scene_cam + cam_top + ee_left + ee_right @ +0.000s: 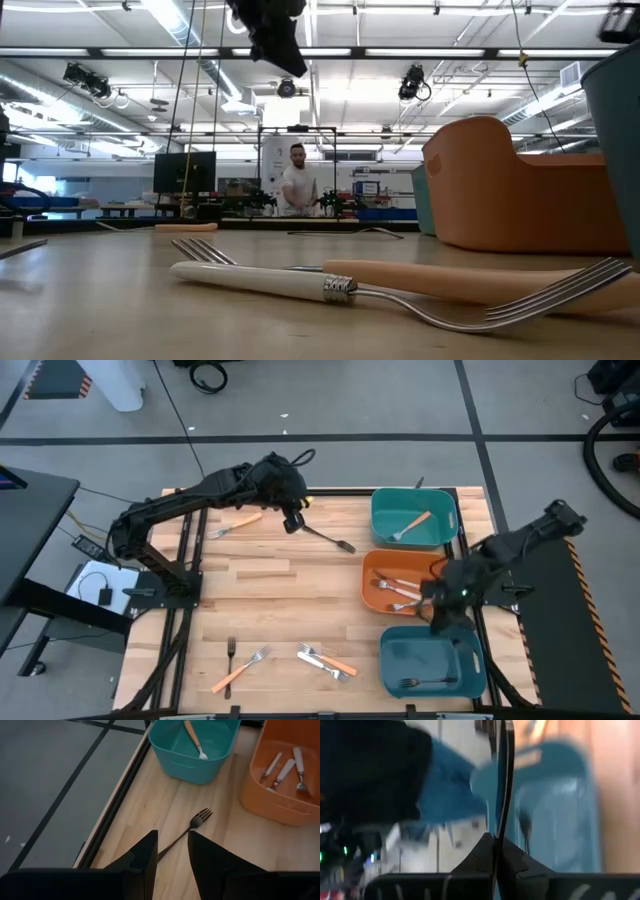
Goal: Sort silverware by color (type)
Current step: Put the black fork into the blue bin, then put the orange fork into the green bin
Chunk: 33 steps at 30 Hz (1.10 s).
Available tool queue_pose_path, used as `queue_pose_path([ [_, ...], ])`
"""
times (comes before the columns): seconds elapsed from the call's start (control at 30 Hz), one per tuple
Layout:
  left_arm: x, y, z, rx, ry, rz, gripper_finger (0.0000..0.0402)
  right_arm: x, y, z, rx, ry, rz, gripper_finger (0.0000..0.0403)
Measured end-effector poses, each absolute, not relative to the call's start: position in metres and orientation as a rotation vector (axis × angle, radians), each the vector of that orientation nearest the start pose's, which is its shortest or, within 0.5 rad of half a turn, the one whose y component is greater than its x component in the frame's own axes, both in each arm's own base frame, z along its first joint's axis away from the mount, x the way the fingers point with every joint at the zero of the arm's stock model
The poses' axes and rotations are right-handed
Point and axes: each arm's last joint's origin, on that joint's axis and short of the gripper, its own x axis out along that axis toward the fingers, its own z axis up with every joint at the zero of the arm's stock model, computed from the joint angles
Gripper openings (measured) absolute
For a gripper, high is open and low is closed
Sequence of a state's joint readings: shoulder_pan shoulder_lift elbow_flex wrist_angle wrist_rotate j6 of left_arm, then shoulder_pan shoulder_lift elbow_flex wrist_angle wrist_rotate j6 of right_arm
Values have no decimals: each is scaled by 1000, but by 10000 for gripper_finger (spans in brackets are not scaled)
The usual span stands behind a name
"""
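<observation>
My left gripper (292, 520) (172, 851) is open above the far middle of the table. Its fingers stand on either side of the handle of a dark grey fork (331, 539) (192, 825) that lies flat on the wood. My right gripper (438, 616) (496, 842) is shut on another dark fork (501, 790) over the far rim of the near teal bin (470, 660). A dark fork (425, 682) lies in that bin. White-handled forks (395, 588) lie in the orange bin (372, 565), and an orange-handled fork (412, 525) in the far teal bin (385, 510). My right gripper pinches the dark fork (498, 832) between its two shut fingers. The fork shows edge-on as a thin dark line running straight out past the fingertips, lifted clear over the teal bin. Which end of it the fingers have cannot be told.
An orange-handled fork (236, 525) lies near the far left edge. By the near edge lie a dark fork (231, 652), an orange-handled fork (240, 672), and a white-handled and an orange-handled fork together (325, 662) (300, 282). A person (296, 180) stands far behind the table.
</observation>
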<state>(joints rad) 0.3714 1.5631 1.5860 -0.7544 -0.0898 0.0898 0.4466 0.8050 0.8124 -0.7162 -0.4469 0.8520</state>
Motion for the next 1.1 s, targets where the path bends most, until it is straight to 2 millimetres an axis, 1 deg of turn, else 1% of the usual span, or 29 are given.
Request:
queue_pose_path([
  [0.13,308,129,369,-26,748,424,116,140,100,277,725,1241,505,7],
  [0.3,307,132,369,-26,736,433,116,152,122,254,637,1375,466,16],
  [0.43,309,132,372,-20,701,436,116,161,130,238,614,1435,371,37],
  [0.57,309,132,371,-21,711,433,116,170,134,226,603,1449,260,55],
  [0.67,308,131,370,-24,728,432,116,172,135,221,608,1464,211,68],
  [0.83,308,128,368,-26,759,420,116,173,136,219,617,1471,195,93],
  [0.93,308,119,364,-35,805,395,116,173,135,221,616,1459,192,106],
  [1.03,305,104,358,-37,901,323,116,172,134,222,640,1455,178,111],
  [1.1,303,95,354,-14,969,281,116,172,132,224,677,1442,137,112],
])
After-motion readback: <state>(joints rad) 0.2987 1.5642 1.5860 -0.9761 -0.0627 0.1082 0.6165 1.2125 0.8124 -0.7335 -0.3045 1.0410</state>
